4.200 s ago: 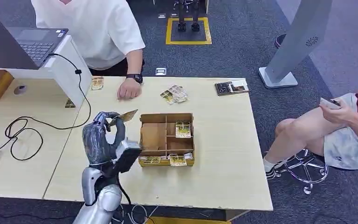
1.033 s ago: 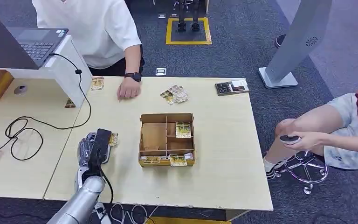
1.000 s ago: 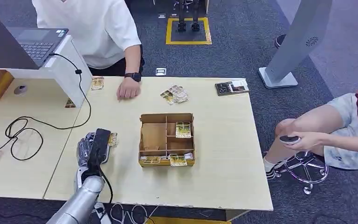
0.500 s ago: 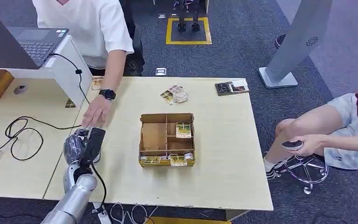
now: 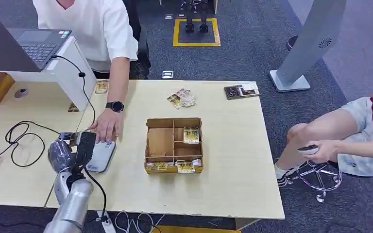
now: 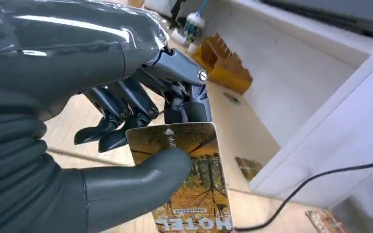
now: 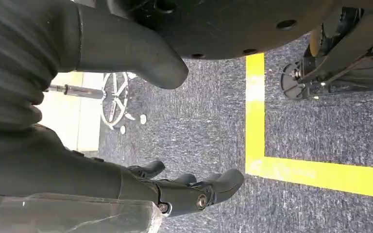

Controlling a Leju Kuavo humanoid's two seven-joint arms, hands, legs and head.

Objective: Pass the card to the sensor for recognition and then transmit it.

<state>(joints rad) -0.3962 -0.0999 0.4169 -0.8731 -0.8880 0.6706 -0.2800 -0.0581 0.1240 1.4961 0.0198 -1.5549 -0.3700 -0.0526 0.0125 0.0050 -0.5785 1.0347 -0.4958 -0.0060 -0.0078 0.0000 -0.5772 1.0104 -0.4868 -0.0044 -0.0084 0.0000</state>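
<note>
Left hand (image 6: 102, 141) had the card (image 6: 189, 174) pinched under its thumb, probably so it could tap the sensor (image 5: 99, 156) a person's hand (image 5: 108, 130) steadied just right of it. Right hand (image 7: 126, 189) hung empty, fingers loosely apart.

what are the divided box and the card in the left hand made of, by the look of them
Divided box: likely corrugated cardboard, matte brown with raw-looking partition edges. Card pinched in the left hand: probably glossy plastic or coated paper, flat and stiff, printed with autumn trees.
</note>
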